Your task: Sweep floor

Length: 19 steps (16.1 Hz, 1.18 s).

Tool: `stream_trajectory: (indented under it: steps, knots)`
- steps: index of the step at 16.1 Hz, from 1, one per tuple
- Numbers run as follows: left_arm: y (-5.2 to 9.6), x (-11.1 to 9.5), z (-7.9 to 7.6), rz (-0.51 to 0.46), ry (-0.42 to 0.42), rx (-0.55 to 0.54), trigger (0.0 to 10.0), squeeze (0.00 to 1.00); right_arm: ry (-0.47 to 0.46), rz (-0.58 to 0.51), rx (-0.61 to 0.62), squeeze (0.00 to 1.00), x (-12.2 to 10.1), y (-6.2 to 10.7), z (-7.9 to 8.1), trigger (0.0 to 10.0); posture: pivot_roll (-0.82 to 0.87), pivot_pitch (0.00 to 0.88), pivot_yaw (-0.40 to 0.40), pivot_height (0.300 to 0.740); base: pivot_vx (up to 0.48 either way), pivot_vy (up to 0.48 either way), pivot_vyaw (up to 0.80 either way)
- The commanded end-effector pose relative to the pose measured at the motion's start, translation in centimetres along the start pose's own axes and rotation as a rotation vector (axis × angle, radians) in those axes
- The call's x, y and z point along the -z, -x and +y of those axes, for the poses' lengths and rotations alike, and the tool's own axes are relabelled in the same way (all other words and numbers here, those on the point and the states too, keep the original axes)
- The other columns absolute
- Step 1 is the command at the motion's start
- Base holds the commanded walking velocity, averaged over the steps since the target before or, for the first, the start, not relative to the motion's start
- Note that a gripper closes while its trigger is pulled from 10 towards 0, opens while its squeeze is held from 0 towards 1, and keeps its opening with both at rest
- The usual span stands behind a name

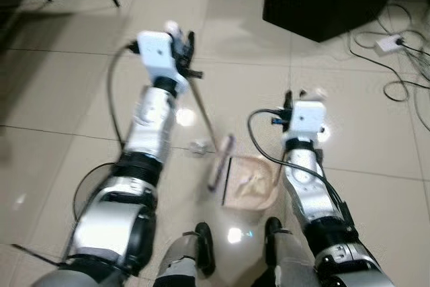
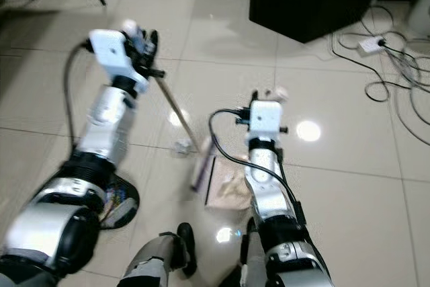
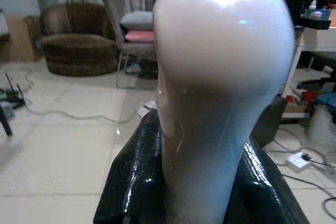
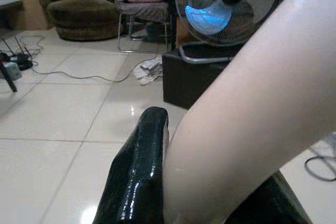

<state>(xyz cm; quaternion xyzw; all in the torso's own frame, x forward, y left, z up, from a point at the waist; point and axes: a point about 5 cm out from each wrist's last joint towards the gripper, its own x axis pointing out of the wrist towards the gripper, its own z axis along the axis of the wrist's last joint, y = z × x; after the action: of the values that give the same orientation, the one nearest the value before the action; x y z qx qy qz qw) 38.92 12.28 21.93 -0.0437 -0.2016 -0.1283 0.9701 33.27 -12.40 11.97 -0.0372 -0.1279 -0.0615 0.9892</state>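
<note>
Left end effector [image 1: 183,39] clamps the white-capped top of the thin broom handle [image 1: 203,113], which slants down to the brush head [image 1: 221,161] touching the pale plastic dustpan [image 1: 250,183]. Right end effector [image 1: 302,94], closed on the dustpan's pale handle [image 4: 252,114], is nearer the dustpan; crumpled white paper scrap [image 1: 199,146] lies just beside the brush head, on the side away from the dustpan.

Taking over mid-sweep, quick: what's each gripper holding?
Left gripper: shut on the broom handle.
Right gripper: shut on the dustpan handle.

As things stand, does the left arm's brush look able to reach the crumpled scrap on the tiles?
Probably yes: the left gripper grips the brush, whose head sits just beside the scrap, bare tile between them.
</note>
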Motion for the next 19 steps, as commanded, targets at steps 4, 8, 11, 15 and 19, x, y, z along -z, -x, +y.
stream_trajectory:
  steps: [4,8,11,15,19]
  knots:
    - [2.0,0.1,2.2,0.049,-0.044,0.055,10.0,0.00,-0.044,-0.014,0.023,0.00,-0.8,0.3,-1.4,10.0,-0.05,0.079,0.151,0.740,0.000,0.000,0.00]
    - [5.1,2.2,3.1,0.146,-0.104,0.027,10.0,0.00,-0.079,-0.037,0.007,0.00,-2.8,0.2,-1.8,10.0,-0.09,0.019,0.129,0.740,0.000,0.000,0.00]
    - [7.8,3.0,3.5,0.196,-0.119,-0.046,10.0,0.00,-0.117,-0.012,-0.048,0.00,-4.9,0.1,-1.6,10.0,-0.11,0.000,0.104,0.740,0.000,0.000,0.00]
    - [10.8,3.7,3.9,0.252,-0.173,-0.134,10.0,0.00,-0.151,0.024,-0.085,0.00,-6.9,0.2,-1.4,10.0,-0.12,0.000,0.082,0.740,0.000,-0.201,0.00]
    - [12.8,3.5,3.2,0.286,-0.219,-0.137,10.0,0.00,-0.197,0.055,-0.090,0.00,-8.9,-0.3,-1.5,10.0,-0.10,0.000,0.065,0.740,0.000,-0.480,0.00]
